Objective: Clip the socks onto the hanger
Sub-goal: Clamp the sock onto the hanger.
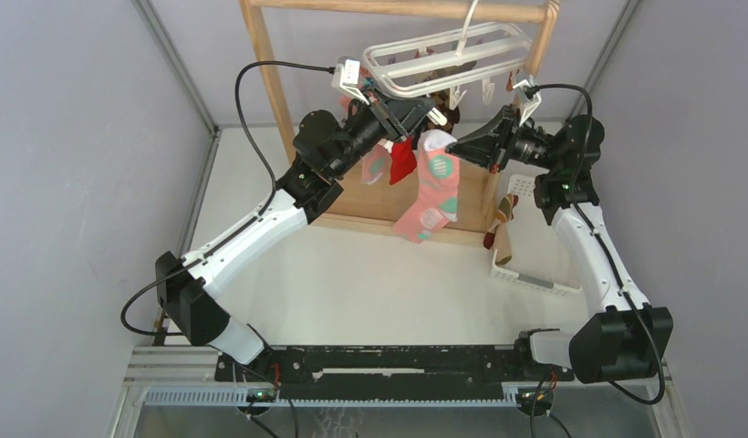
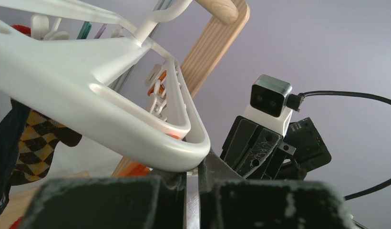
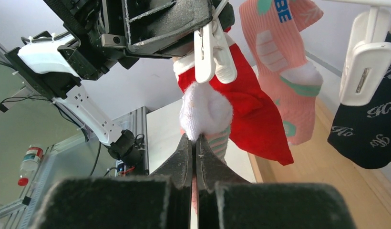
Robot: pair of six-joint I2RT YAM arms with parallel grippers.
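- From above, the hanger (image 1: 443, 57) is hanging by its hook from the top bar of the rack (image 1: 270, 82), and both arms are reaching up under it.
- The left gripper (image 1: 423, 115) is sitting just under the hanger's near edge. I cannot make out its jaws from up here.
- The right gripper (image 1: 454, 142) is pinching the white end of a pink sock (image 1: 436, 187), which is dangling in front of the rack. A red sock (image 1: 402, 161) is hanging just to its left.
- This view is taking in the table (image 1: 352, 274), where a striped sock (image 1: 503, 224) is hanging over the edge of the basket (image 1: 535, 278).
- The left wrist view is showing its own fingers pressed together on something thin and white, right below the hanger's rounded corner. What that thing is cannot be told from here.
- In the same view a checked sock (image 2: 34, 143) is hanging at the left, and orange clips (image 2: 158, 85) are dangling farther along the frame.
- The right wrist view is making the rest plain: the left gripper is clamping the top of a white clip (image 3: 213, 47).
- The clip's lower end is sitting right at the pink sock's fluffy white end, and the right fingers are closing tight on that end from below.
- Behind them the red sock, a second pink sock (image 3: 279, 62) and a dark sock (image 3: 370, 129) are hanging from the hanger, the dark one pinched in its own clip.
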